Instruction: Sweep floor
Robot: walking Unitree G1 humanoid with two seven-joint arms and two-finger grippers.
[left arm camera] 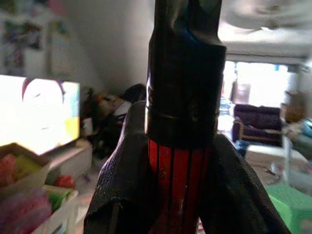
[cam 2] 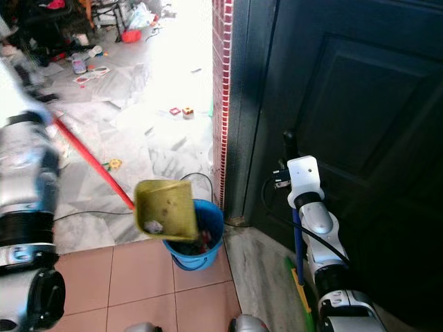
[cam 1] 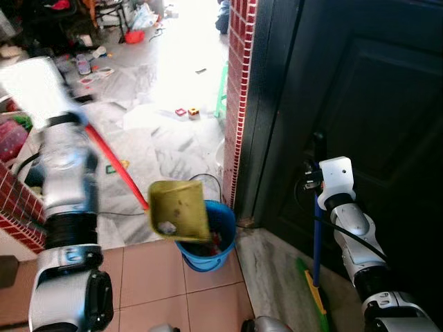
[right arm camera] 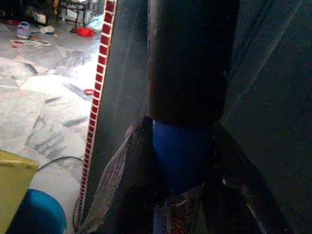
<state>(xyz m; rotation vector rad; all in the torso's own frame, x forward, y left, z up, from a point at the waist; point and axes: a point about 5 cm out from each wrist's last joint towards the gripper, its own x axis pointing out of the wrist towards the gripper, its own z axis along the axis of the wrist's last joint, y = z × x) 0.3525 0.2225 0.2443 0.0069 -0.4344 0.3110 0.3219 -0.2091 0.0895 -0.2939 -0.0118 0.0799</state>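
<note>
Left eye view: the blurred left arm holds a red-handled dustpan (cam 1: 178, 209) tilted over the blue bucket (cam 1: 208, 245), hiding part of its rim. The broom (cam 1: 317, 273) stands by the dark door (cam 1: 374, 104).

Left wrist view: the left gripper (left arm camera: 183, 195) clenches the dustpan handle.

Right wrist view: the right gripper (right arm camera: 183, 195) grasps the broom's blue shaft.

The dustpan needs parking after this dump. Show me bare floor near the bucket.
Free: the pink tiles beside the blue bucket, and grey marble between bucket and broom. Crowded: the dustpan, held by the left gripper, hangs over the bucket; toys litter the far floor. The right gripper grips the broom.
</note>
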